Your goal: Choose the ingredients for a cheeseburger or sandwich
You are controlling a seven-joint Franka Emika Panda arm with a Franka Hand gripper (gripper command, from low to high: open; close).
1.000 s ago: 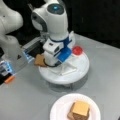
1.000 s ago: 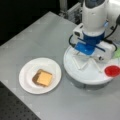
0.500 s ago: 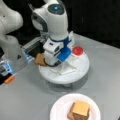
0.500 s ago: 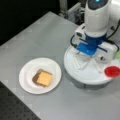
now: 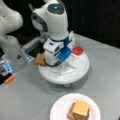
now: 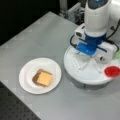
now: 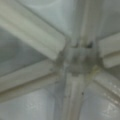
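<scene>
**Claw low over the divided tray, sandwich part-built on the plate**

The claw [image 5: 53, 63] sits low over the round white tray [image 5: 81, 71], above its middle, with a tan-brown toast square [image 5: 40, 59] that lies at the tray's rim. Whether its jaws are spread or pressed together cannot be told, since the arm's body hides them; nothing is seen in its grip. The wrist view shows only the tray's pale ribs [image 7: 35, 40] meeting at a hub, close under the camera. The step in hand appears to be the picking of a further ingredient, probably that toast square.

On the white plate [image 6: 27, 75], well apart from the tray, the sandwich [image 6: 42, 78] stands part-built: a yellow cheese square [image 6: 45, 78] lies flat on top of a dark brown layer, with a tan edge below. No upper toast covers it yet.

The pieces are thin, flat and matt, with square or round outlines. The tray is smooth and rigid, split by raised ribs. A glossy red disc [image 6: 112, 71] rests at its rim, untouched. The grey surface [image 6: 42, 37] is flat and plain.
</scene>
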